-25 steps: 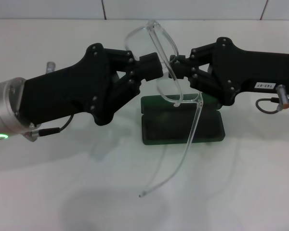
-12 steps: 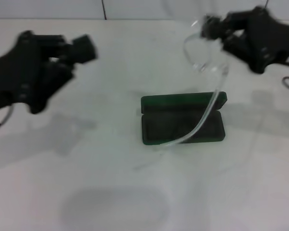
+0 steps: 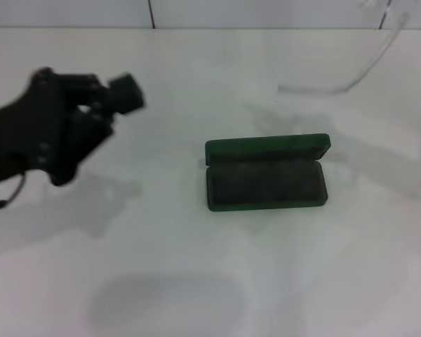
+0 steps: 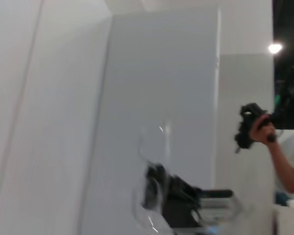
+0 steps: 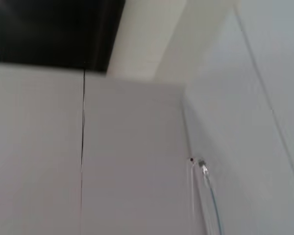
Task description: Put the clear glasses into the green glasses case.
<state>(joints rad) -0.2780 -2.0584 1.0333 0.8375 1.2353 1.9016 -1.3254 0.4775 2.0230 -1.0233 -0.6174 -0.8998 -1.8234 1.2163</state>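
Case: the green glasses case (image 3: 266,173) lies open on the table, near the middle of my head view, lid hinged back on the far side, dark lining up. I read the tray as bare; nothing rests in it yet.

Glasses: the clear glasses (image 3: 368,60) hang high at the far right of my head view, well apart from the case. Only one curved clear arm and a bit of the front show there, running off the top edge. In the left wrist view I see the glasses' faint outline in front of the right gripper (image 4: 154,188).

Right gripper, state: out of my head view. From the left wrist view the glasses appear to sit at its tip, but I cannot tell whether the fingers pinch them, so I will not claim a grip.

Left gripper: left gripper (image 3: 126,95) hovers over the table on the left, well away from case and glasses, carrying nothing. Finger spread: nearly shut.

Why so, my judgement: the glasses are held up by one side, so the loose arm dangles; the case sits open and flat, ready to receive them. They must come down over the tray, roughly lengthwise.

Surface: plain white table (image 3: 168,281), matte, with soft shadows.

Room: pale wall panels behind. The left wrist view catches a person's hand (image 4: 261,131) holding a dark device, far off.
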